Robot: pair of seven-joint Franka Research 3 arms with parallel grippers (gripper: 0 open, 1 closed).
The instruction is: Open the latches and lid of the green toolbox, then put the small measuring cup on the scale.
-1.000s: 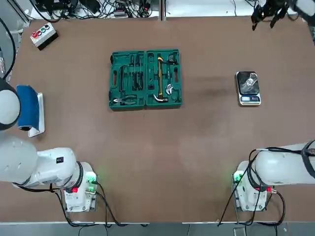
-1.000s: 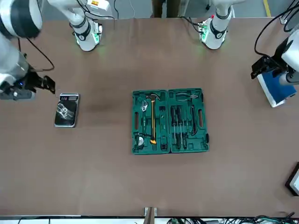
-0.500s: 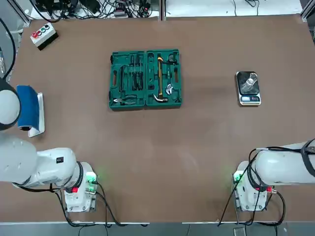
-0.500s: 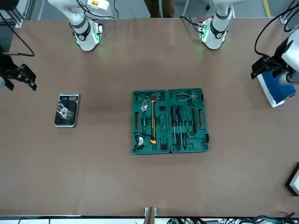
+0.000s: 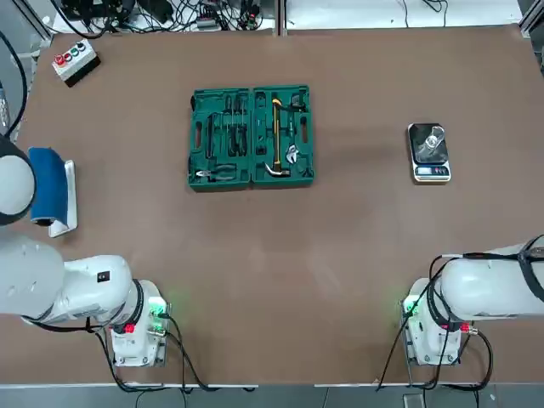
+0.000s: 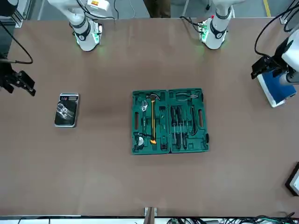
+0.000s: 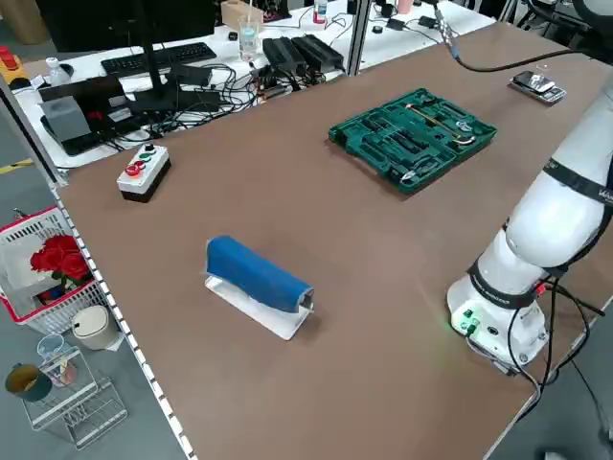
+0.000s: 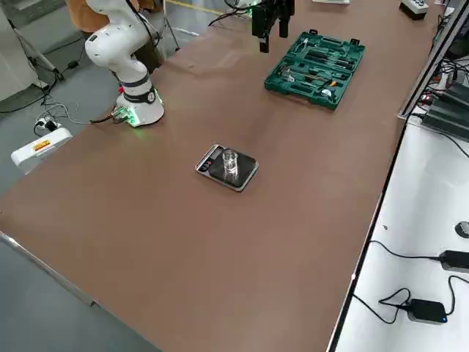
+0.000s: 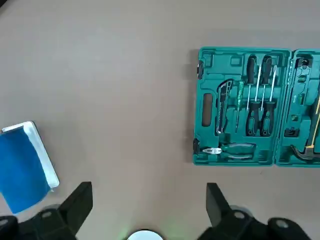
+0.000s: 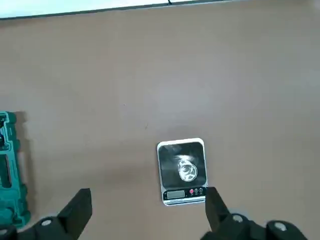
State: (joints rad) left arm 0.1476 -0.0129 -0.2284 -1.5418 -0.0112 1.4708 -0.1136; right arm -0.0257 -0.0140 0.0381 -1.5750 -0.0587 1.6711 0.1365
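Green toolbox [image 5: 252,185] open, cup [image 8: 230,163] on scale [image 8: 206,166]; both grippers [image 9: 150,207] [image 10: 149,209] gape empty: best keep clear.

white arms [image 5: 68,285]; black joint bands; loose black cables [image 5: 191,361]; green-lit bases; black fingers [image 9: 80,205] with silver screws

Cup [image 8: 230,163] on scale [image 8: 245,174].

Brown tabletop [image 9: 130,90] spreads below the left fingers [image 9: 77,207]; same surface under the right pair [image 10: 77,212]. Past the table, well apart from both: grey floor [image 8: 58,293], white side desk [image 8: 410,235] with black monitor [image 7: 134,19] and keyboard [image 7: 158,59].
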